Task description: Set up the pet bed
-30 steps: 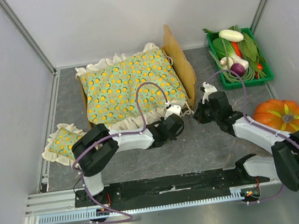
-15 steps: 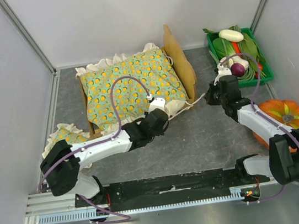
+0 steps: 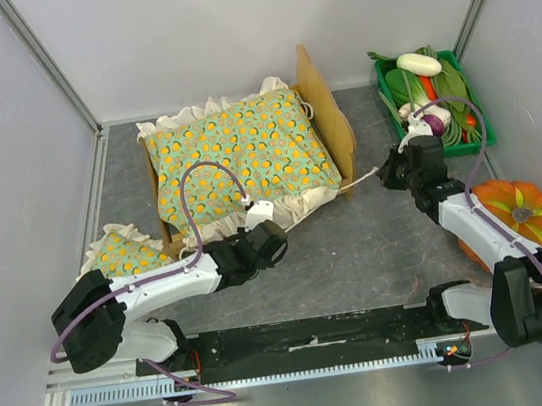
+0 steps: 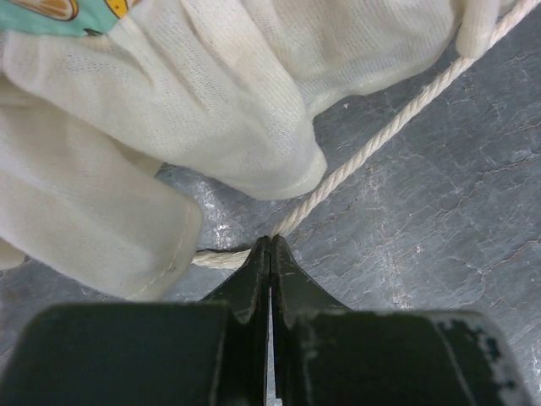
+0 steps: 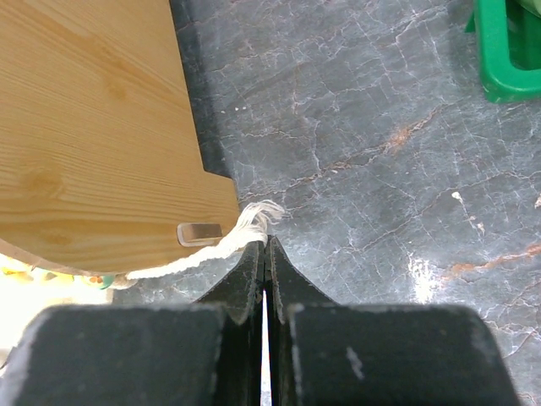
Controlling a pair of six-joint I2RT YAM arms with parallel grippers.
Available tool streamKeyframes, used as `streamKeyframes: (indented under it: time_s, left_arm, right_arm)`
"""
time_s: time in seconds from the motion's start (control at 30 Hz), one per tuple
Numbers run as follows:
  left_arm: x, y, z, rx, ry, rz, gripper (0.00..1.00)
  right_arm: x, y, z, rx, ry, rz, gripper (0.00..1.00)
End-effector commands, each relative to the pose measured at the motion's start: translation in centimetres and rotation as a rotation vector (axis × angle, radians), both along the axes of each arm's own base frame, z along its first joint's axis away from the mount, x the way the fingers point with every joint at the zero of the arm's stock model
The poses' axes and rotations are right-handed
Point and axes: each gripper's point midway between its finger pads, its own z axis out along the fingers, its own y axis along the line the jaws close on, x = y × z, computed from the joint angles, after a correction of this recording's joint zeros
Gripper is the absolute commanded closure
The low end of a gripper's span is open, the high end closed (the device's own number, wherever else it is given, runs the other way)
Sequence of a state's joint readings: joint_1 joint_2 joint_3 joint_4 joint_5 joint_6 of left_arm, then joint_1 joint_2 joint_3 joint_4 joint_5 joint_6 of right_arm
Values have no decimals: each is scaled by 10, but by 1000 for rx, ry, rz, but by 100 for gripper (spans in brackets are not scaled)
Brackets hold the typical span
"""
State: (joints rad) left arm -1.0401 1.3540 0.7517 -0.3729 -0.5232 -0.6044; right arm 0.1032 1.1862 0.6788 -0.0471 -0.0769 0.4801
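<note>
The pet bed stands at the back, its arched wooden headboard on the right. A green orange-dotted cushion covers its base, and the cushion's cream frill hangs over the near side. A white cord stretches along the bed's near right corner between my two grippers. My left gripper is shut on the cord just below the frill. My right gripper is shut on the cord's frayed end, beside the headboard's foot.
A small matching pillow lies at the near left, by the left arm. A green crate of vegetables stands at the back right, with its corner in the right wrist view. An orange pumpkin sits beside the right arm.
The grippers were close together in front of the bed. The left has drawn back to the left and the right has gone right and back, pulling the cord straight between them.
</note>
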Motion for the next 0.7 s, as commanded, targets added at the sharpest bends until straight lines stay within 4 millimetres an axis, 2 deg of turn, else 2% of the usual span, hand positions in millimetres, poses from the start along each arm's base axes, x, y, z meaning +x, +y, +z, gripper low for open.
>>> streamKeyframes:
  time_s: [0.0,0.13,0.23,0.27,0.33,0.4,0.43,0.47,0.5,0.57,0.6,0.63,0.67]
  left_arm:
    - [0,27,-1,63,-14,106,98]
    - [5,32,-1,92,-15,147,98]
    - [3,38,-5,93,-6,171,98]
    - [3,37,-6,94,-4,162,98]
    - [6,30,-3,63,-18,139,98]
    - [10,19,3,31,-31,105,98]
    - [12,12,6,19,-33,86,98]
    - [11,8,7,15,-22,63,94]
    - [11,5,9,7,-19,54,88]
    - [11,-4,15,-20,-11,28,73]
    - [10,-5,18,-32,-11,26,67]
    - [8,-4,19,-40,-11,25,57]
    - [7,-5,30,-81,-26,24,50]
  right_arm:
    - [13,-19,11,-33,-48,-96,100]
    - [24,-38,16,-54,-59,-180,100]
    - [27,-45,24,-40,-74,-206,100]
    - [32,-40,30,-26,-100,-174,100]
    - [30,-35,27,-13,-96,-144,100]
    - [25,-15,26,48,-101,-51,97]
    - [19,-8,19,68,-88,-14,93]
    - [14,-3,16,87,-77,7,81]
    - [8,4,15,114,-70,35,70]
    - [-5,4,14,130,-65,30,46]
    - [-11,4,12,132,-47,24,41]
    - [-19,2,16,132,-50,17,38]
    - [-27,1,14,126,-30,10,31]
